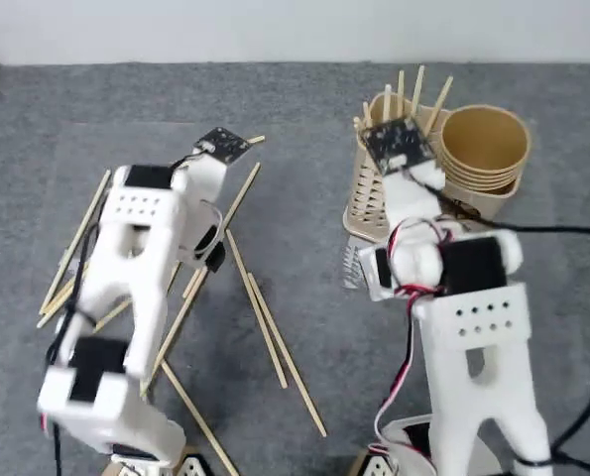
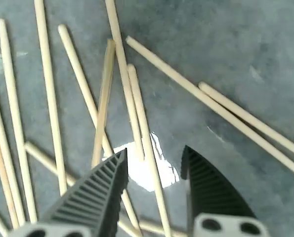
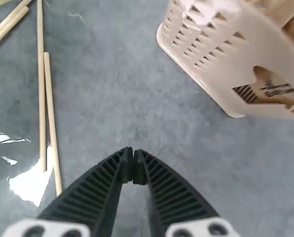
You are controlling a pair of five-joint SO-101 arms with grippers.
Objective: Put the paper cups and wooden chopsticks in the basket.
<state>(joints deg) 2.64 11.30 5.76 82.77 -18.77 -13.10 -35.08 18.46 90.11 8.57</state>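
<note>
**Basket**: stands upright at the far right of the worktop, just ahead of the right arm.

**Paper cups**: one nested stack, mouth up, against the basket's right side. It looks to be seated in the basket's solid-walled end, though the wall hides its foot. This part I judge done.

**Stowed chopsticks**: a handful stand on end in the slotted compartment, tips fanned above the rim.

**Loose chopsticks**: many lie flat on the worktop. There is a sheaf by the left arm's outer side, a crossed scatter under and ahead of that arm, a pair in the middle, and one near the arm bases. These are the bulk of what is left.

**Left pincer**: low over the scatter, jaws apart and holding nothing. One stick runs through the gap between them, over a pale scrap.

**Right pincer**: jaws pressed together and empty, above bare worktop near the basket, with two sticks off to one side.

**Progress:** roughly midway by my reckoning, with the cups settled and most sticks still to be gathered.
</note>
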